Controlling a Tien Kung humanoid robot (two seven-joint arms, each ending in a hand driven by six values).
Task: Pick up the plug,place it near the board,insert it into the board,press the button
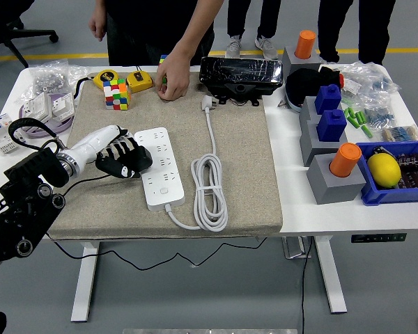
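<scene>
The white power strip [160, 168] lies on the beige mat [244, 160], left of centre. Its cable runs from the near end into a coil [210, 184] and then up to the white plug [207, 104], which lies on the mat near the far edge. My left hand [124, 160] rests on the mat against the strip's left side, its black fingers [130, 151] closed around a black plug. The white plug is far from my hand. A person's hand [173, 78] hovers at the mat's far edge, left of the white plug, pinching something small and green.
A Rubik's cube [115, 93] and yellow tape measures [139, 81] sit at the far left. A black device [240, 75] stands behind the white plug. Grey blocks with blue and orange pieces [332, 167] and a blue bin with a lemon [384, 169] fill the right side.
</scene>
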